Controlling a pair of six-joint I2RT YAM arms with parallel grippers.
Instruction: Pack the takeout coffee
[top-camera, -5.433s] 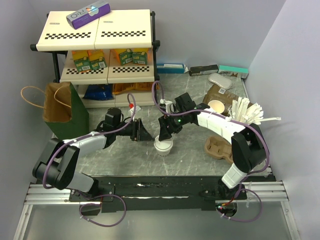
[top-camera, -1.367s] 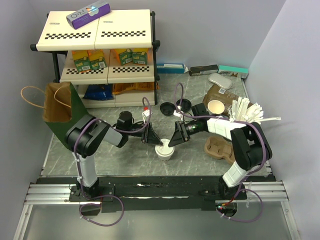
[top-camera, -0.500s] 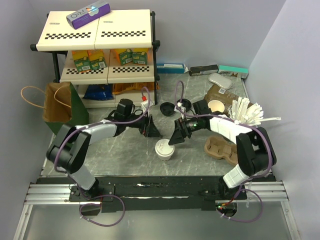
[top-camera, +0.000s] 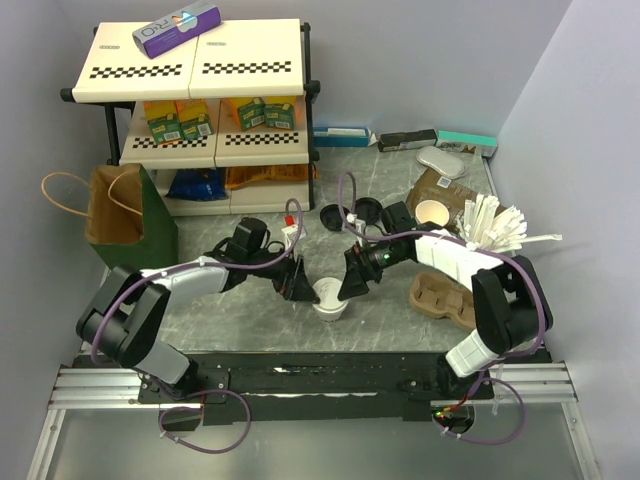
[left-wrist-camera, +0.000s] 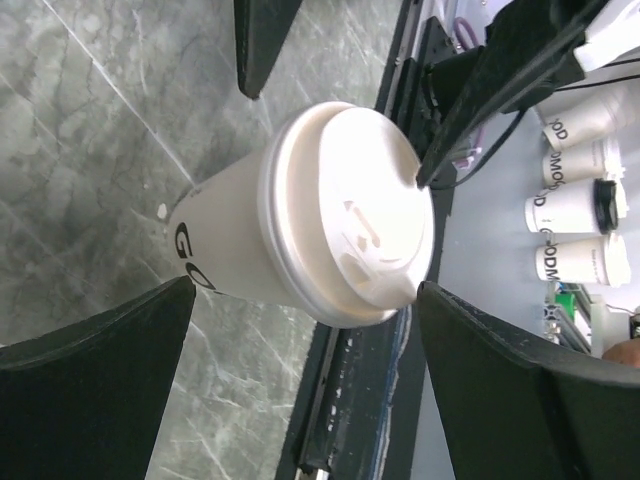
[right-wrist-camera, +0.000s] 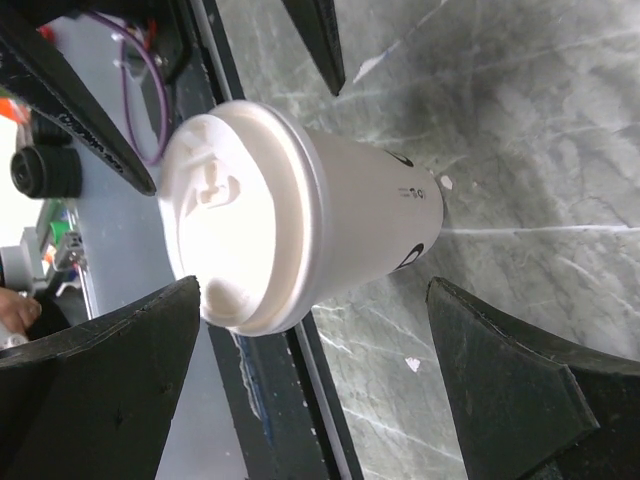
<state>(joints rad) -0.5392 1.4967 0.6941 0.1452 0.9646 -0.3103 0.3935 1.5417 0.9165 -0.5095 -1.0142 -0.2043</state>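
Note:
A white paper cup (top-camera: 328, 297) with a white lid stands upright on the marble table near the front. My left gripper (top-camera: 298, 284) is open at the cup's left side. My right gripper (top-camera: 347, 283) is open at its right side. In the left wrist view the cup (left-wrist-camera: 300, 245) sits between my open fingers (left-wrist-camera: 100, 380), with the left gripper (left-wrist-camera: 305, 292) not gripping it. In the right wrist view the cup (right-wrist-camera: 330, 215) also lies between open fingers (right-wrist-camera: 510, 380) of the right gripper (right-wrist-camera: 312, 287). A second white cup (top-camera: 432, 212), open and without a lid, stands at the back right.
A brown pulp cup tray (top-camera: 440, 297) lies right of the lidded cup. Two black lids (top-camera: 335, 216) lie behind it. A grey tumbler of white sticks (top-camera: 490, 225) stands at the right. A green paper bag (top-camera: 112, 205) stands at the left beside a shelf unit (top-camera: 200, 60).
Both grippers have closed in on the lidded cup from left and right and dropped to its level. The cup has stayed in place.

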